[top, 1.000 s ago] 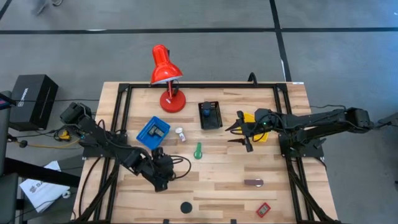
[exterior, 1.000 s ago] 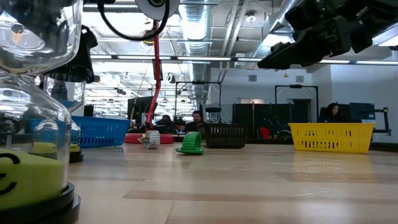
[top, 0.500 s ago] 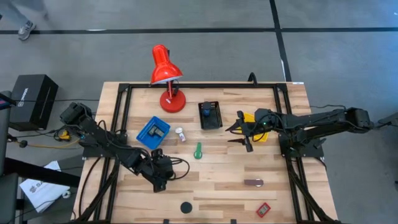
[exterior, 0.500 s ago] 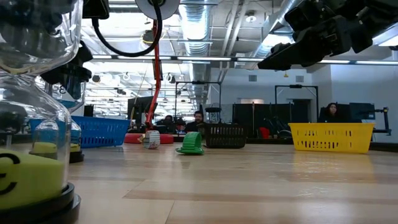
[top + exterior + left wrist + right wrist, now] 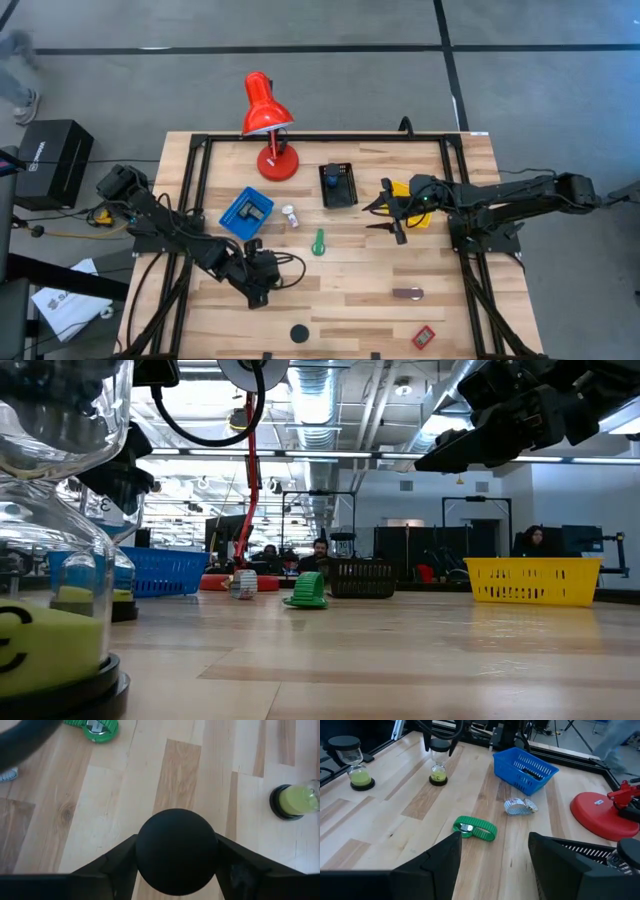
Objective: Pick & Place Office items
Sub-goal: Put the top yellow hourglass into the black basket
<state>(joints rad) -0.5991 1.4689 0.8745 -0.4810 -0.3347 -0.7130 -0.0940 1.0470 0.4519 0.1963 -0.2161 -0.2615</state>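
**Left hand on hourglass cap, right hand idle**

Left hand [image 5: 255, 280] sits low at the table's [image 5: 350, 300] 7 o'clock area, fingers clamped on the black cap of an hourglass [image 5: 176, 851]. Second hourglass [image 5: 295, 801] stands well apart. Right hand [image 5: 385, 212] hovers at 2 o'clock near the yellow bin [image 5: 532, 581], fingers apart.

Risk: round cap may slip or tip.

Hidden in the left wrist view: glass body beneath cap.

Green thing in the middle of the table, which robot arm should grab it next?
Probably the right. The right end effector is open and empty, and the green thing lies straight ahead in its wrist view. The left end effector is busy, shut on an hourglass.
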